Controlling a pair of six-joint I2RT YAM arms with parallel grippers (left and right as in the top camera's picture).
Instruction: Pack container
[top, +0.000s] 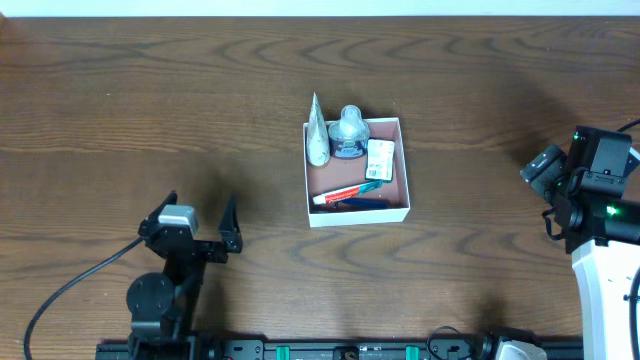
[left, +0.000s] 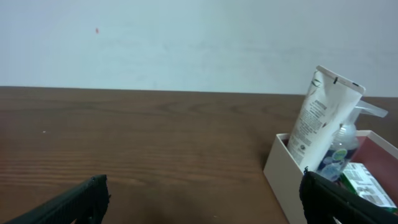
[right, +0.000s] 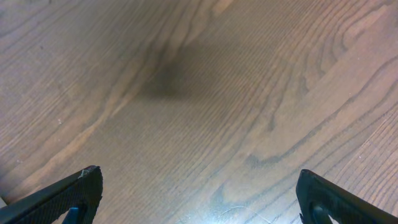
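Note:
The container (top: 404, 166), a shallow square box with white walls and a reddish-brown inside, sits at the table's middle. In it are a white tube (top: 317, 135) leaning on the left wall, a clear pump bottle (top: 349, 132), a green-and-white packet (top: 379, 159) and a toothpaste tube (top: 346, 194) with a dark item beside it. The left wrist view shows the box's wall (left: 283, 176), the tube (left: 320, 118), the bottle (left: 341, 149) and the packet (left: 364, 183). My left gripper (top: 200, 212) is open and empty, left of the box. My right gripper (top: 545, 170) is open and empty at the far right, over bare wood.
The dark wooden table (top: 150, 110) stretches round the box. The arm bases stand at the front edge: left (top: 155, 300), right (top: 605, 270). A black cable (top: 70, 285) runs from the left arm.

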